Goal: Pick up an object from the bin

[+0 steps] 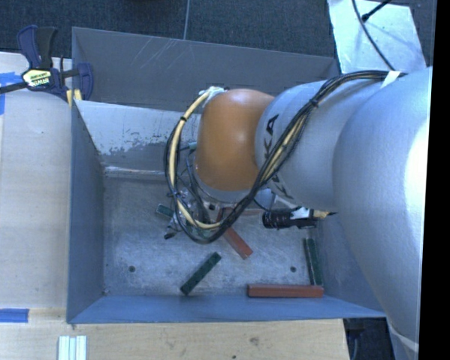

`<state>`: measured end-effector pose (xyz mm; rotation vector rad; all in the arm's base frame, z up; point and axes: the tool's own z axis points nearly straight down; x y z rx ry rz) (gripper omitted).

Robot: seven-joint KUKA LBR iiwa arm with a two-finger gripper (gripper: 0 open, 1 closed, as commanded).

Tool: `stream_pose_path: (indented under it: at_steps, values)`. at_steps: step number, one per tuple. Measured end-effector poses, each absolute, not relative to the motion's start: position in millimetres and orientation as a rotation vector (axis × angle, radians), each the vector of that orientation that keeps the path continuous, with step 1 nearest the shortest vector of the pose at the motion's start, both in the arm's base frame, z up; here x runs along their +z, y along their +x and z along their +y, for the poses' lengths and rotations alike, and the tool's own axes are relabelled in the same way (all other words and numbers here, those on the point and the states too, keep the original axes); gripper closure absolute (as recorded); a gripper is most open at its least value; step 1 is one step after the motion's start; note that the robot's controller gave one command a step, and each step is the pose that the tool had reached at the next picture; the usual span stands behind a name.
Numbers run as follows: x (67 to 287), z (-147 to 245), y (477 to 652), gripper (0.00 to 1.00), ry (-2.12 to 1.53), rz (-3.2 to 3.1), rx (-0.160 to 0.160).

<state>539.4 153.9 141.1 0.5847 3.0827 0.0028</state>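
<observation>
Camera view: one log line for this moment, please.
gripper: low, left-centre of bin floor | nearest: small red-brown block, dark green stick | grasp: unclear

Arm angled down from the right.
The grey arm (347,144) pointed steeply downward, its orange cover (229,138) facing up, yellow and black cables (179,162) looping round the wrist above the gripper (184,220).

The rounded orange cover (227,138) and looped yellow and black cables (178,147) screen most of the gripper (187,216) from you. The small dark pieces (165,210) just left of it are too small to name. The reddish-brown flat stick (239,245) loses its far end under the cables, and the black pen-like cylinder (287,218) runs under the grey arm (347,144) at its right end.
</observation>
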Motion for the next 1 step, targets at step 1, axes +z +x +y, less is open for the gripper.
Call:
stream_pose_path:
  at_steps: [1]
  values:
    - [148.6,153.4,540.4,1.0,0.586,3.081,0.004]
